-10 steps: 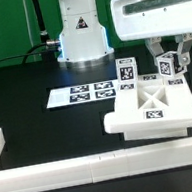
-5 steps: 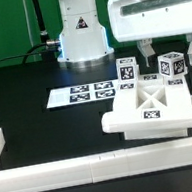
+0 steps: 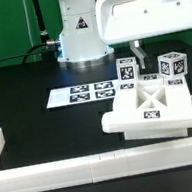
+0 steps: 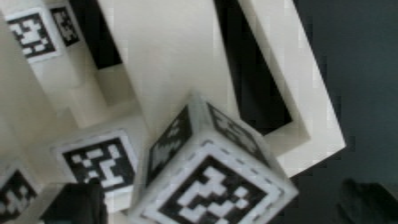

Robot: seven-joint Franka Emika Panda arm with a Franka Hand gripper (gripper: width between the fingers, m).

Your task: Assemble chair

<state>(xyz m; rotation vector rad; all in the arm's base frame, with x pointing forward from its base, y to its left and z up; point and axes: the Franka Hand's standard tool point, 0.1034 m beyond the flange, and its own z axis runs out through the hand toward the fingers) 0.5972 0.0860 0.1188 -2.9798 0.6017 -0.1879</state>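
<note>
black table (image 3: pixel 21 81) carries the marker board (image 3: pixel 81 91) and white chair (image 3: pixel 153 113) — tool (image 3: pixel 162 43) raised, its state unclear.

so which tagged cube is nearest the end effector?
The cube on the exterior view's right, directly beneath the end effector. The other cube stands further toward the exterior view's left.
</note>
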